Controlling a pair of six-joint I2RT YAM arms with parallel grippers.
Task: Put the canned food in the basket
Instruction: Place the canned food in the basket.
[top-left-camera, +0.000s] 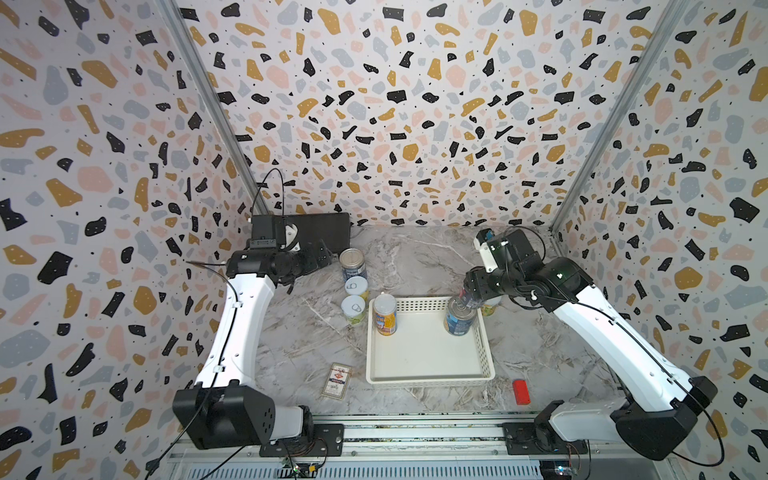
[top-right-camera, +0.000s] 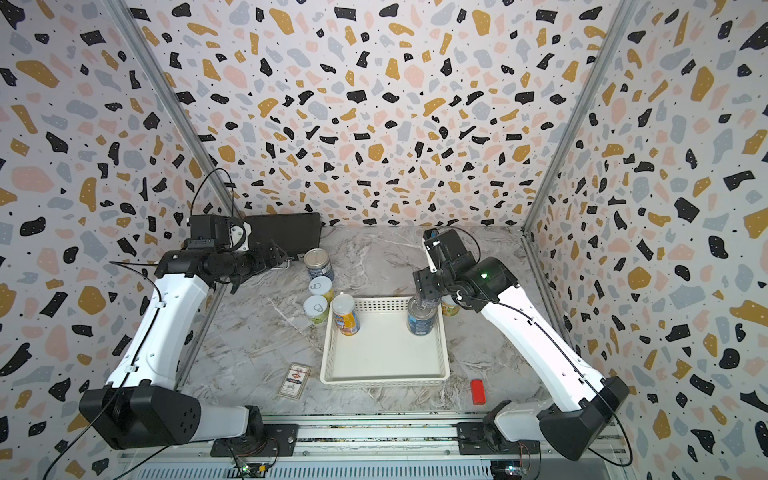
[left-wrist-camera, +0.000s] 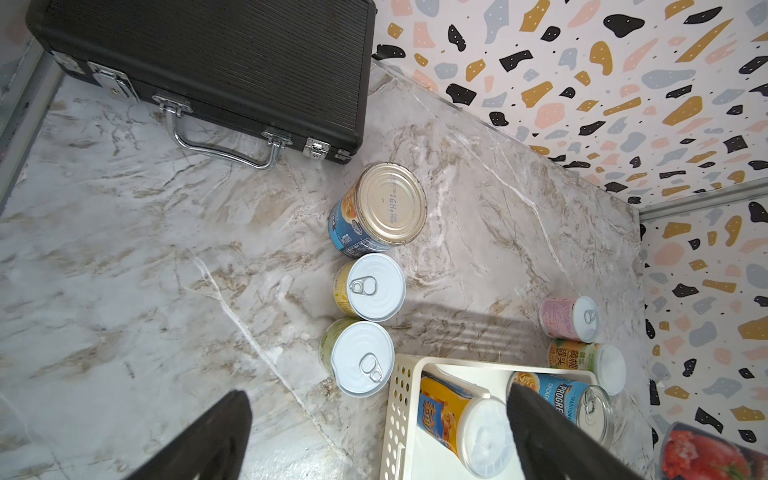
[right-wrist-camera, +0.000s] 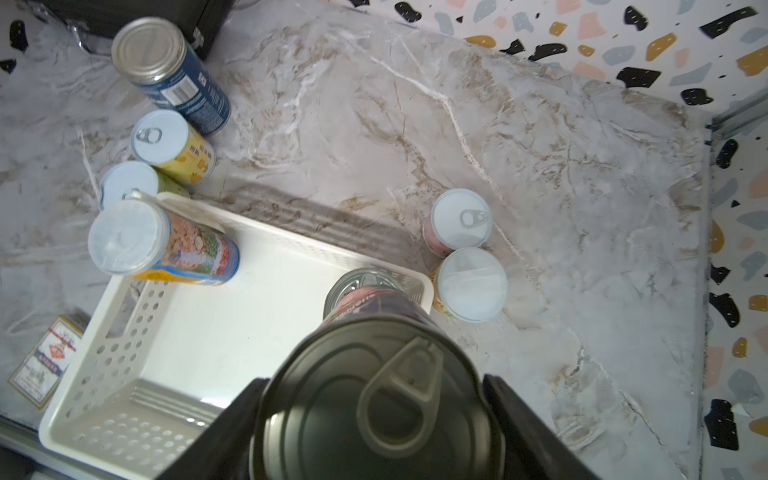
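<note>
The basket sits mid-table and is mostly bare. Only two cans stand in it, a blue tin in the far right corner and a tall yellow can in the far left. The right gripper is clamped on the sides of a held tin, poised right over the blue tin. The two do not touch. The left gripper is spread wide and empty, hovering near the cans left of the basket. Five cans remain on the table. A far tin, a yellow can and a green can stand in a row on the left. A pale-lidded can and a pink can stand just beyond the right corner. So I judge the task about a quarter done, with a third can close to placed once it finds bare floor.
</note>
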